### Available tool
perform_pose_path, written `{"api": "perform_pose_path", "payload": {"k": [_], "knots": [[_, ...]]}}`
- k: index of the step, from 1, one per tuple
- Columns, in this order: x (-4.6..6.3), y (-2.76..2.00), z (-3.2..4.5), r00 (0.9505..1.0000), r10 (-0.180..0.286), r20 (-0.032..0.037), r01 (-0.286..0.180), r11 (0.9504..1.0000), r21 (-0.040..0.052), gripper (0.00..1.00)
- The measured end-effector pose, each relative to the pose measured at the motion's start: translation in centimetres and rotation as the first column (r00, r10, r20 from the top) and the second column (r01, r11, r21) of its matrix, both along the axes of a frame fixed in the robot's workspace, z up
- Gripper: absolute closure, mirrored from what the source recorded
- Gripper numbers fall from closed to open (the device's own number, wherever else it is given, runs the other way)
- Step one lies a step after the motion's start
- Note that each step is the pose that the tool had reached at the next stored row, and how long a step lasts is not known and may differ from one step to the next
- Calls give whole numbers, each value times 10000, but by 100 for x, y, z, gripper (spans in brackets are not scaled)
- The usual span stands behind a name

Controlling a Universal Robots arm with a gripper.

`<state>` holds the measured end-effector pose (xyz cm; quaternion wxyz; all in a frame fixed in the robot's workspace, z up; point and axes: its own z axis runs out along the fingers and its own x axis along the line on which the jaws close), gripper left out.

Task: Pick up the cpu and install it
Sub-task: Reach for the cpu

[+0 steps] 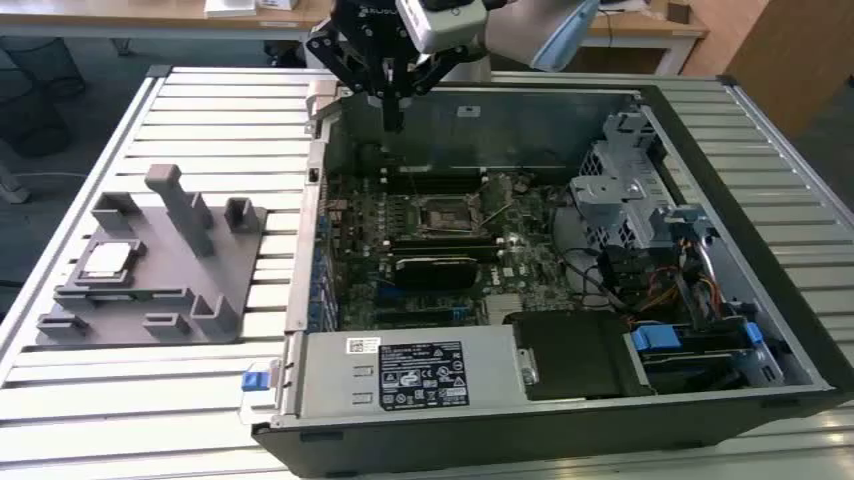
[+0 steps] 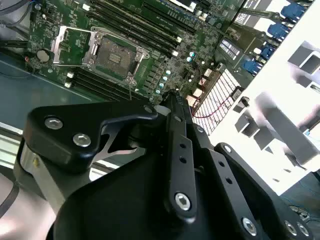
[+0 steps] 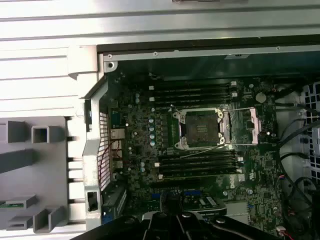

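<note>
Currently the gripper (image 1: 391,122) is seen poised over the open pc case (image 1: 534,435), above the rear edge of the motherboard (image 1: 534,265). In the exterior view and the second wrist view its fingers are read as pressed together, with nothing held. The cpu (image 1: 107,259) is not yet picked. It is seated flat in a pocket of the grey fixture (image 1: 200,305) on the slatted table (image 1: 214,110), outside the case to the exterior view's left and well apart from the gripper. The socket (image 3: 201,129) is shown empty, with its load plate (image 3: 250,125) swung back. For the pick, the fingers would need to be opened wider than the chip and brought straight down over it, so that opposite edges are caught. The upright posts (image 1: 171,200) just beside the pocket are judged a collision risk. The chip should be gripped lightly and kept level, since a tilted hold would likely spoil seating in the socket.
</note>
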<state>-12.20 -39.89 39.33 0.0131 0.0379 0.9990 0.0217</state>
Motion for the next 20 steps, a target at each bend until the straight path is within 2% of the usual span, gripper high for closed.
{"api": "perform_pose_path", "payload": {"k": [11, 20], "knots": [[-15, 0, -1, 10000, 0, 0, 0, 10000, 0, 89], [-74, 0, -5, 10000, 0, -1, 0, 10000, 0, 89]]}}
